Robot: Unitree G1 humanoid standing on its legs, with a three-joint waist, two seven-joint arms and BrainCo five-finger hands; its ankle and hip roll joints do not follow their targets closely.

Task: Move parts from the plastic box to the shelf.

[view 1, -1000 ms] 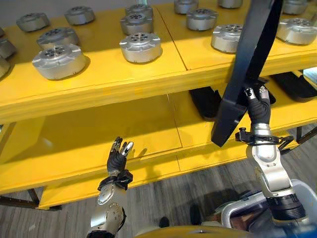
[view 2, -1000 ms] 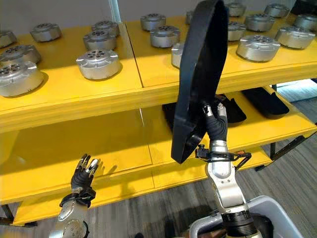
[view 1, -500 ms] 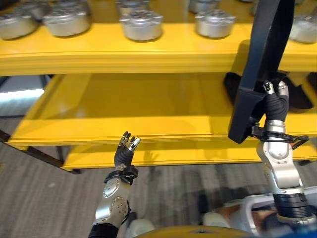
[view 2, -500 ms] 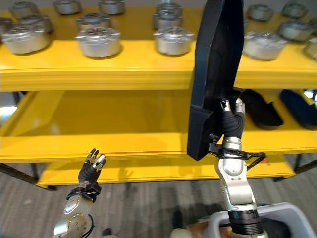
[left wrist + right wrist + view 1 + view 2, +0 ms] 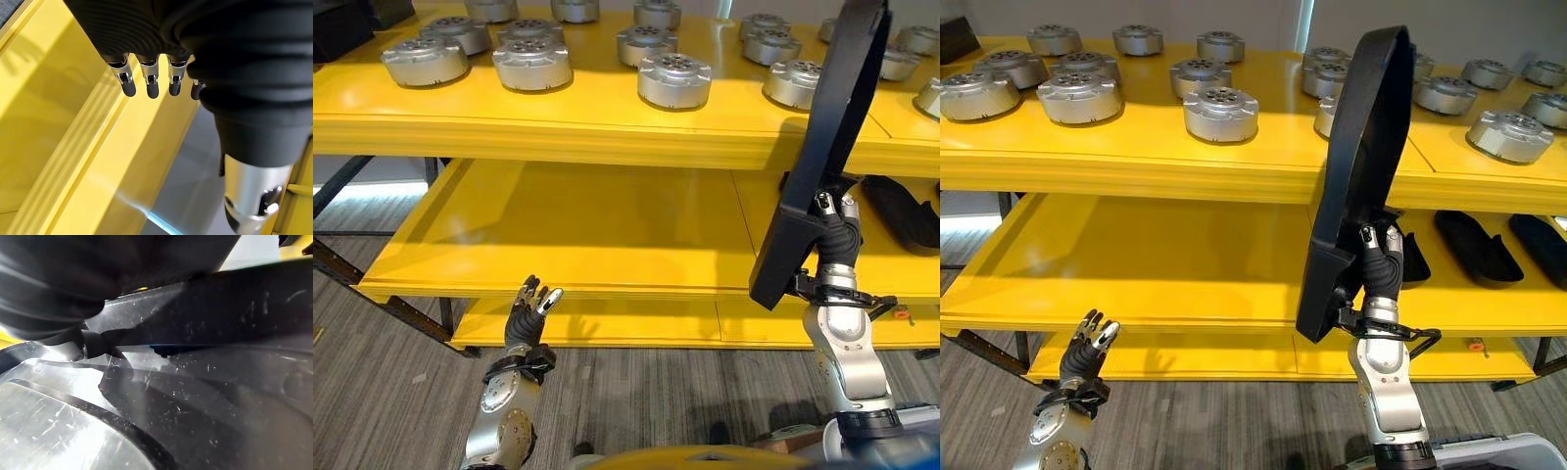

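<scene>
- One long black part (image 5: 1356, 176), upright, its lower end clamped in the right robot hand (image 5: 1380, 262) in front of the yellow shelf (image 5: 1136, 264).
- Many round silver parts (image 5: 1221, 114) on the shelf's top level.
- Left robot hand (image 5: 527, 311): raised before the shelf's lower edge, fingers straight, holding nothing.
- Black parts (image 5: 1474, 245) lying on the lower level, right side.

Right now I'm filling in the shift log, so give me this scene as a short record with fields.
right hand: right hand curled round the lower end of a long black part, held upright before the shelf
left hand: left hand raised low in front of the shelf, fingers relaxed, holding nothing
top shelf: yellow shelf carries many round silver metal parts
middle shelf: black parts lie at its right end
plastic box: grey rim at lower right
</scene>
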